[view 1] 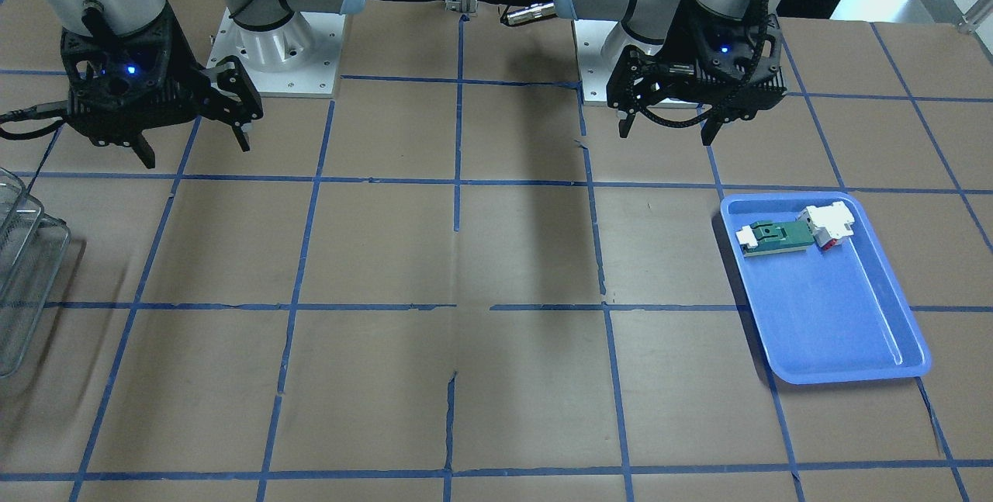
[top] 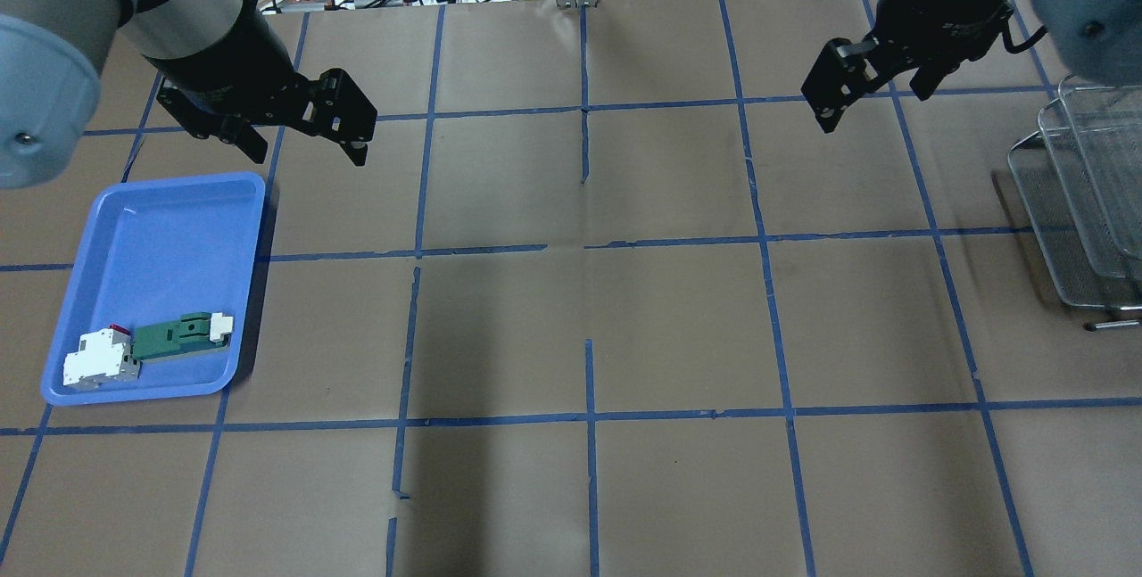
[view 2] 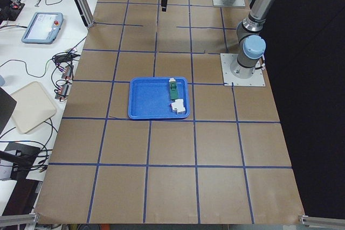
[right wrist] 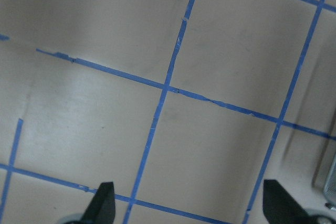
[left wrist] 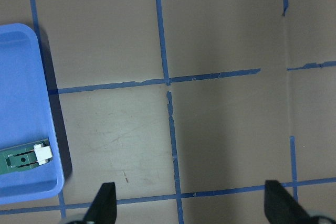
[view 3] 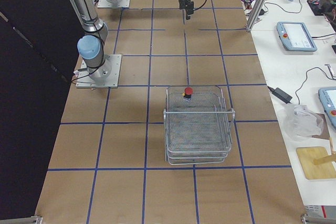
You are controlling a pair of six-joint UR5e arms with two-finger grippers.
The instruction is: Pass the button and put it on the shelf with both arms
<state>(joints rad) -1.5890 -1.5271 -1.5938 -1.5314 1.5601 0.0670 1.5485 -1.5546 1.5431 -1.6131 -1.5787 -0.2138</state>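
The button (view 3: 187,92), red cap up, sits in the top tier of the wire-mesh shelf (view 3: 198,125), at its end farthest from the exterior right camera; it shows in no other view. The shelf's edge shows in the overhead view (top: 1081,202) and the front view (view 1: 23,269). My left gripper (top: 306,147) is open and empty, hanging above the table next to the blue tray; it also shows in the front view (view 1: 666,133) and its wrist view (left wrist: 191,205). My right gripper (top: 874,109) is open and empty, above the table well away from the shelf (view 1: 195,153) (right wrist: 189,205).
A blue tray (top: 152,229) (view 1: 853,331) on my left side holds a green-and-white flat part (top: 178,336) and a white block with a red tip (top: 98,358). Brown table with a blue tape grid. Cables and tablets lie beyond the far edge.
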